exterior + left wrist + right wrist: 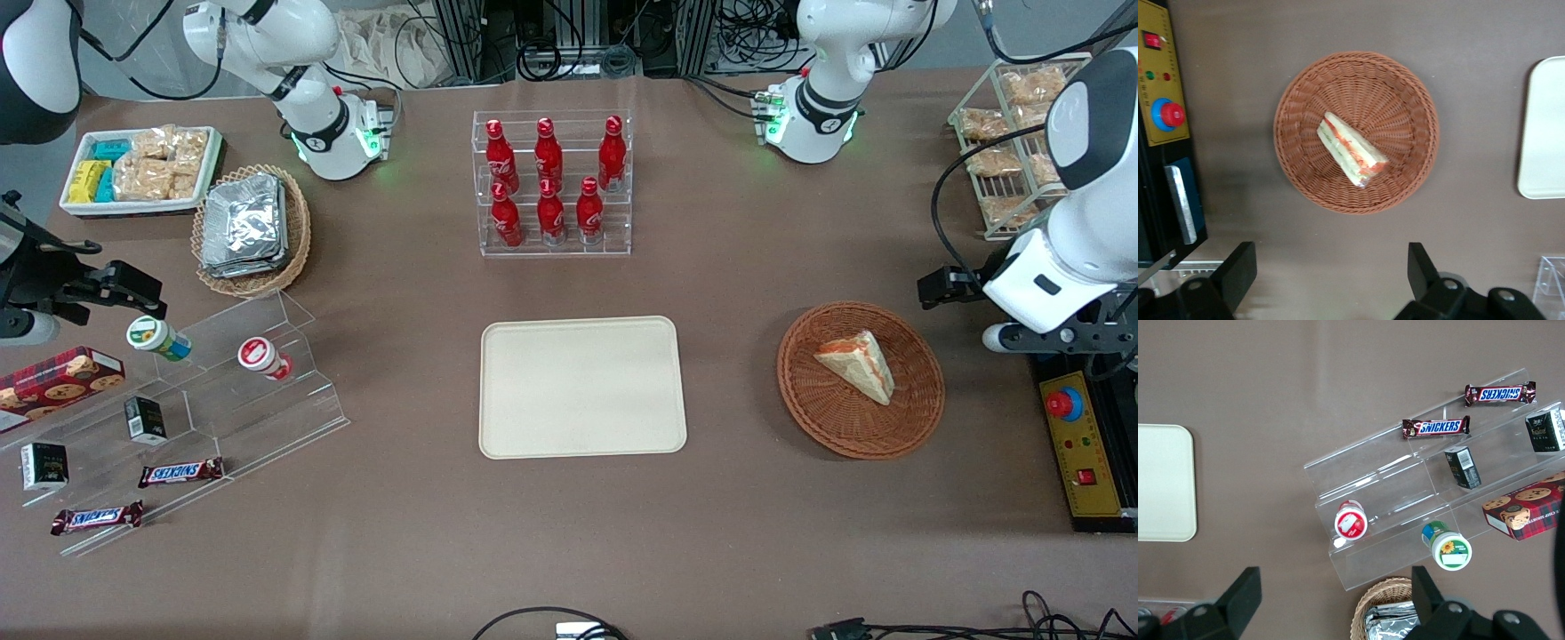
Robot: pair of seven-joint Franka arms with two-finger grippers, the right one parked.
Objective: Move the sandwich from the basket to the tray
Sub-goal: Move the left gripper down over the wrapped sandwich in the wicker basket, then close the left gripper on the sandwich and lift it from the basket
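Note:
The sandwich (858, 364) (1351, 150), a clear-wrapped pale wedge with orange-red and green filling, lies in the round reddish-brown wicker basket (800, 391) (1298, 100). The cream tray (582, 387) (1545, 127) sits bare mid-table, a short gap from the basket. My left gripper (944, 286) (1331, 270) hangs well above the table beside the basket, toward the working arm's end. It is open wide with nothing between its fingers (1238, 267), and it is clear of the sandwich.
A yellow control box with a red button (1080, 444) (1165, 73) lies next to the basket at the table's edge. A rack of red bottles (553, 182) stands farther from the front camera than the tray. A wire rack of snack packs (1013, 133) stands near the working arm's base.

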